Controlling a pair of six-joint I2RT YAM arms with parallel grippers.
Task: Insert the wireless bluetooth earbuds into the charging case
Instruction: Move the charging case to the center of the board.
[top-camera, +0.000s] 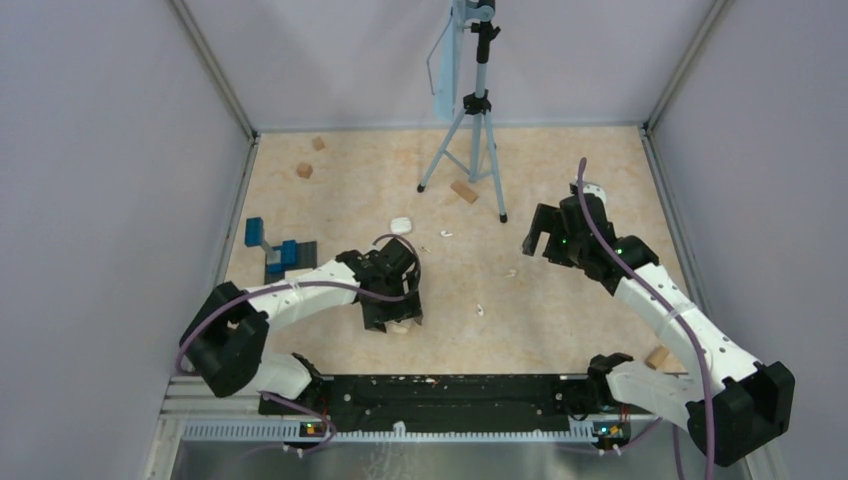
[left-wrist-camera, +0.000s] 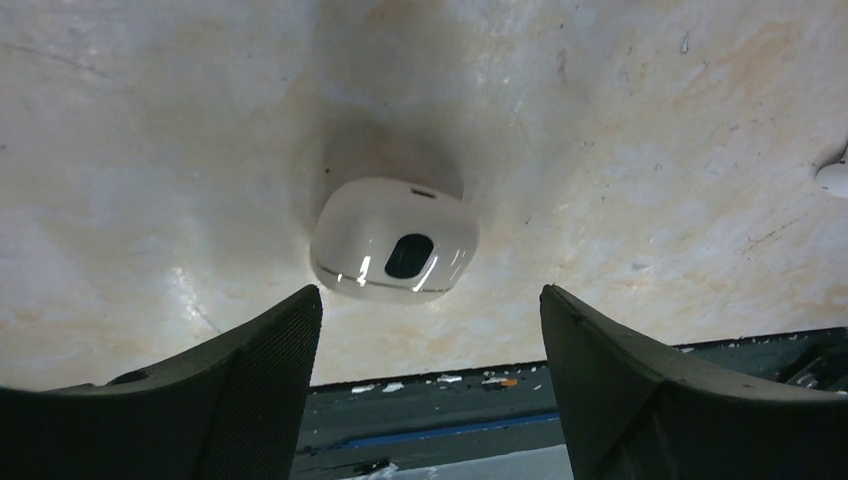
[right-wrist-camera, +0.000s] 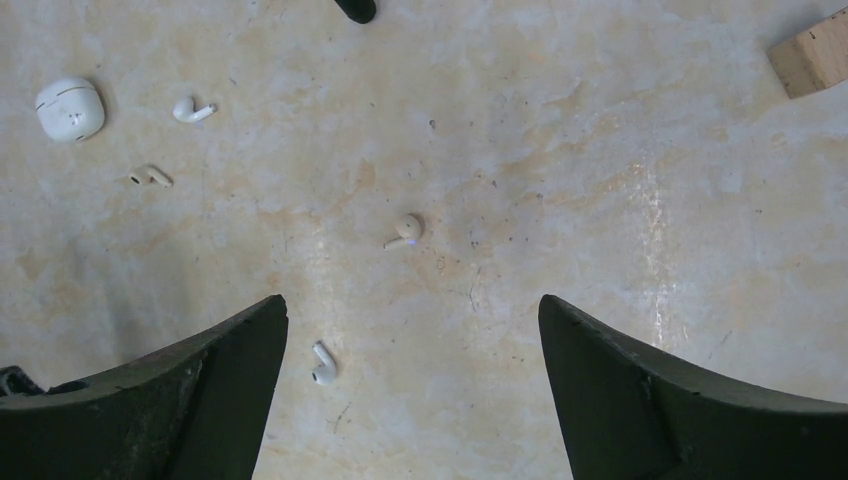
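- Blue-and-black stand is sitting at the desk's left edge. Two wooden blocks are lying toward the back-left corner.
- Left gripper is hanging low over the desk, left of centre and toward the front edge. Its fingers are spread wide and gripping nothing.
- Charging case is lying flat on the desk just ahead of the left fingertips, in line with the gap between them and touching neither. The lid is looking shut, and a dark oval is showing on the side facing the wrist camera.
- Second case is lying just behind the left gripper, toward the desk's centre, also looking shut.
- Earbuds are all lying loose on the desk around the centre, none sitting in a case. The right wrist view is showing four: two just right of the second case, one mid-desk ahead of the right fingers, and one nearer the left of those fingers.
- Tripod is standing at back centre, with a wooden block lying between its legs.
- Right gripper is hovering above the desk right of centre, with its fingers fully apart and empty.
- One more wooden block is lying near the front-right corner, beside the right arm.
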